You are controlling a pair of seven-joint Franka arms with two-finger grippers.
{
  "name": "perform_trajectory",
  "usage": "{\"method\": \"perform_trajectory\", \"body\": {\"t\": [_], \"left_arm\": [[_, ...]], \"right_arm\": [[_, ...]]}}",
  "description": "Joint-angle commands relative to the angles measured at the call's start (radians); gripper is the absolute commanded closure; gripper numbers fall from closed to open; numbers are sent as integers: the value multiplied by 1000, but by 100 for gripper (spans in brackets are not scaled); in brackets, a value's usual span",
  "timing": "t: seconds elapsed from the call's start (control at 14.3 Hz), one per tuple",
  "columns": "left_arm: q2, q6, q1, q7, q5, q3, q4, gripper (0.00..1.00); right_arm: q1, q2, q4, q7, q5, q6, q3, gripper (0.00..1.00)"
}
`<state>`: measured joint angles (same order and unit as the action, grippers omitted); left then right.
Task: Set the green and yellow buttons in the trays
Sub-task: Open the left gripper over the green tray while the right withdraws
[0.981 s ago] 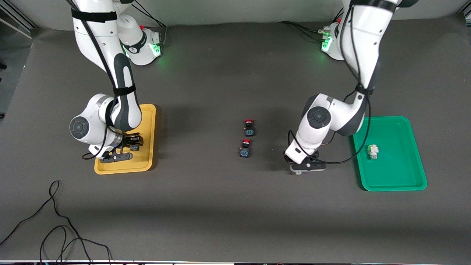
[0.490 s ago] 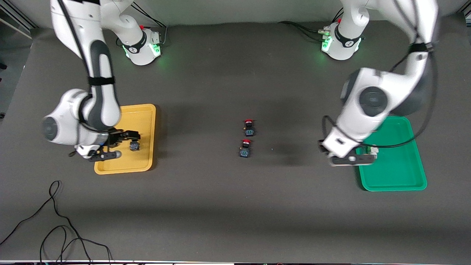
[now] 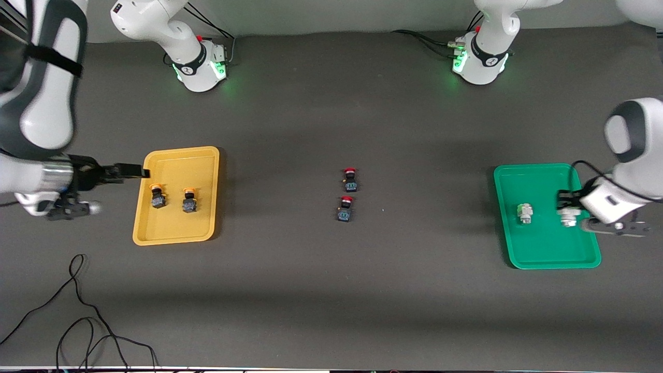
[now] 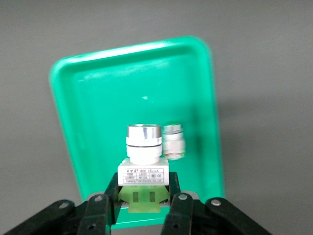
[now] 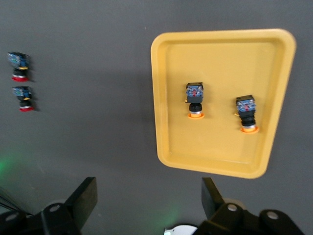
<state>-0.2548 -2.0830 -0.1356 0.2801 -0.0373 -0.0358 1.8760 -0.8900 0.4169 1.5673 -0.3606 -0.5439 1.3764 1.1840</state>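
The green tray (image 3: 538, 243) lies toward the left arm's end of the table, with one green button (image 3: 524, 212) lying in it. My left gripper (image 3: 566, 206) hangs over this tray, shut on a second green button (image 3: 568, 218). In the left wrist view, that held button (image 4: 143, 156) stands upright between the fingers, with the other green button (image 4: 174, 142) just past it. The yellow tray (image 3: 176, 228) holds two yellow buttons (image 3: 157, 196) (image 3: 189, 200). My right gripper (image 3: 127, 171) is open and holds nothing, raised at that tray's edge toward the right arm's end.
Two red-capped buttons (image 3: 350, 178) (image 3: 345, 208) lie one nearer than the other in the middle of the table, between the trays. A loose black cable (image 3: 77, 311) curls on the table at the near corner toward the right arm's end.
My left gripper has carried its green button from the table's middle to over the green tray. My right gripper has opened, left a yellow button in the yellow tray and pulled up and away.
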Motion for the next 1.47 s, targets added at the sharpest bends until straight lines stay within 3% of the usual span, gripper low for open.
{"method": "perform_trajectory", "body": {"t": [0.0,0.28,0.49,0.56,0.63,0.7,0.98,1.4], "left_arm": [[-46,-110,-50,70,14,14,41,87],[-141,-337,-62,73,13,14,127,87],[-194,-416,-75,97,13,14,129,82],[-210,-437,-81,108,13,14,129,63],[-215,-445,-87,108,13,14,127,13],[-209,-443,-87,108,13,16,127,0],[-127,-389,-87,100,20,19,114,0],[18,105,-20,-31,42,42,-145,0]], "right_arm": [[-55,-6,-97,40,18,-69,87,5],[-291,-3,-134,144,99,-86,255,0],[-323,8,-145,190,97,-68,263,0],[-323,10,-145,190,99,-66,263,0],[-320,8,-144,189,99,-66,264,0],[-314,8,-144,190,96,-66,263,0],[-288,8,-151,201,91,-37,226,0],[-58,-9,-260,297,117,-54,-41,0]]}}
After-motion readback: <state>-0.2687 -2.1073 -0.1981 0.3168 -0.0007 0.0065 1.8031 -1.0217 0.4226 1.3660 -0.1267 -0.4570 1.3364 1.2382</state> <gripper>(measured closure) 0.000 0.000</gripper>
